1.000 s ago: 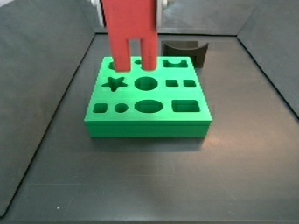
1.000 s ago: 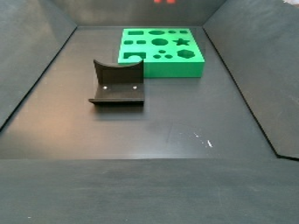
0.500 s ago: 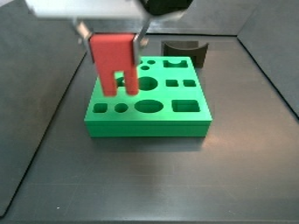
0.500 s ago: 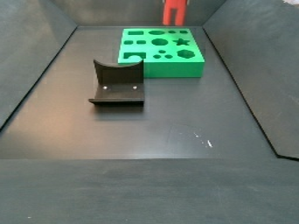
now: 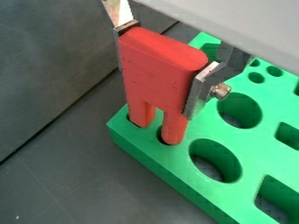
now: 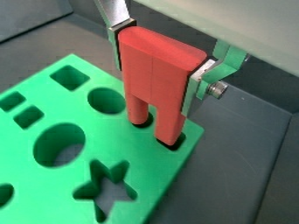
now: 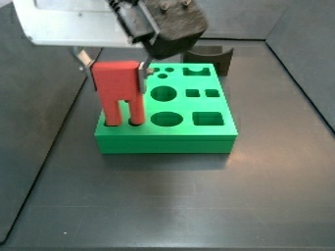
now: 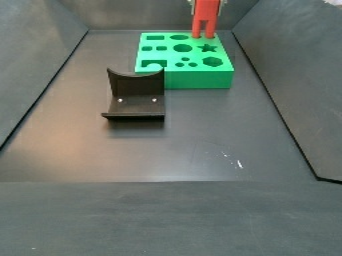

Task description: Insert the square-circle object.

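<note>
My gripper [image 5: 160, 68] is shut on the square-circle object [image 5: 156, 79], a red block with two prongs, one round and one squarish. It stands upright between the silver fingers [image 6: 198, 86] in both wrist views. Its prong tips sit in two small holes at the corner of the green board [image 6: 163, 166], beside the star hole [image 6: 105, 188]. In a side view the red object [image 7: 118, 90] stands at the board's front-left corner [image 7: 164, 143] under the gripper [image 7: 118, 65]. In a side view it [image 8: 205, 17] stands at the board's far edge [image 8: 187, 80].
The dark fixture [image 8: 134, 95] stands on the dark floor apart from the board; it also shows behind the board in a side view [image 7: 210, 54]. The board has several other shaped holes, among them a large round one [image 7: 164, 94]. Dark walls close in the floor.
The gripper has carried the red object down and toward the board's front-left corner. Its prongs, earlier above the board's middle, now reach into the corner holes.
</note>
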### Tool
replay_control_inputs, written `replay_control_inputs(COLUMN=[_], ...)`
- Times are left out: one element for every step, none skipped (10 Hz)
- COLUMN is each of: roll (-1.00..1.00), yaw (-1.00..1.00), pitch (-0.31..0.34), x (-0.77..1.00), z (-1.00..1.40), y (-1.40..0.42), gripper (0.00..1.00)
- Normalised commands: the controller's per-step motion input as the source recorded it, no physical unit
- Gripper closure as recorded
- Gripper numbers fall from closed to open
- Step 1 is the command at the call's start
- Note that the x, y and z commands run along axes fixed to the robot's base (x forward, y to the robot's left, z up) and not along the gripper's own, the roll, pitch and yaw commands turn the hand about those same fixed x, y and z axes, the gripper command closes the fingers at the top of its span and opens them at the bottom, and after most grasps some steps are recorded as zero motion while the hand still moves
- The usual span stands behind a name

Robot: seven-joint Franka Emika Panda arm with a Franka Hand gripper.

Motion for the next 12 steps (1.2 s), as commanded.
replay_control_inputs(roll=[0.06, 0.0, 0.0, 0.04, 0.14, 0.12, 0.13, 0.13, 0.15, 0.19, 0.31, 0.43], yaw=[0.0, -0.08, -0.27, -0.33, -0.28, -0.14, -0.14, -0.11, 0.0, 0.03, 0.05, 0.02], pitch=[-0.016, -0.009, -0.007, 0.0, 0.0, 0.023, 0.02, 0.03, 0.006, 0.0, 0.023, 0.094], x=[-0.32, -0.29, -0.16, 0.08, 0.25, 0.51, 0.59, 0.53, 0.23, 0.17, 0.23, 0.28], z=[-0.26, -0.31, -0.4, -0.47, -0.54, -0.61, -0.59, -0.51, -0.44, -0.52, -0.52, -0.4], y=[0.0, -0.15, -0.17, -0.14, -0.17, -0.19, -0.23, -0.2, -0.14, -0.17, -0.22, -0.26], gripper=[1.0, 1.0, 1.0, 1.0, 1.0, 1.0, 1.0, 1.0, 1.0, 1.0, 1.0, 1.0])
